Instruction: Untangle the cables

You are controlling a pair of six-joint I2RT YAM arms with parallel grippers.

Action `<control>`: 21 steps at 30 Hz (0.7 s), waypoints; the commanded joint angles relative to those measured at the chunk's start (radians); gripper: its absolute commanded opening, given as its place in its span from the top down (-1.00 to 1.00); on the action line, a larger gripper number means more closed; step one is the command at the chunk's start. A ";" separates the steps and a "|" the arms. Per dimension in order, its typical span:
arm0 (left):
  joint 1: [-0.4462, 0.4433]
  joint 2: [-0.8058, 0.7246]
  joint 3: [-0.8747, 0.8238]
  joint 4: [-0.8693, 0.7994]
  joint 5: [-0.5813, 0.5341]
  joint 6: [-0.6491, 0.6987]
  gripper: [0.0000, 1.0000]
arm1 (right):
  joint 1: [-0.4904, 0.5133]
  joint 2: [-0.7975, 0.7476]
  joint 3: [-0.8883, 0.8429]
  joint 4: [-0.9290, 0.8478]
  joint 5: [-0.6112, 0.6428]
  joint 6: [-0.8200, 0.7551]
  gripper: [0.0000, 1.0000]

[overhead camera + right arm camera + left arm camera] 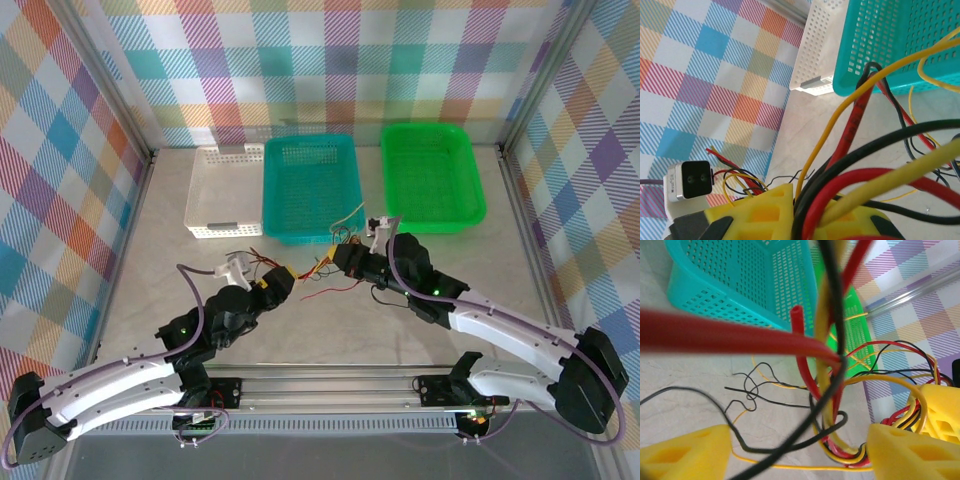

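Note:
The cables (318, 270) are a knot of thin black, red and yellow wires held up in the air between my two grippers. In the right wrist view, my right gripper (815, 220) is shut on a thick bunch of cables (850, 150) that rises from between its yellow fingers (765, 215). My left gripper (800, 455) is open, its yellow fingers (685, 452) wide apart, with loops of cables (825, 390) hanging between them. In the top view, the left gripper (274, 285) and the right gripper (348, 258) face each other across the knot.
A teal basket (310, 230) stands just behind the cables, with a white basket (215, 195) to its left and a green basket (432, 215) to its right. One yellow wire (350, 215) hangs over the teal basket's front rim. Loose wire ends (245, 258) trail left.

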 commanded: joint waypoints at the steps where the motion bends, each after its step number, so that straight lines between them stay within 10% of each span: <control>1: -0.013 0.008 0.028 0.054 -0.023 0.017 -0.19 | 0.005 0.014 0.011 0.073 -0.061 0.035 1.00; 10: -0.013 -0.065 0.035 0.000 -0.083 0.057 1.00 | 0.005 0.038 0.023 0.019 -0.119 0.035 1.00; 21: -0.013 -0.035 0.062 -0.004 -0.064 0.087 1.00 | 0.004 -0.003 0.026 -0.126 -0.156 -0.036 0.89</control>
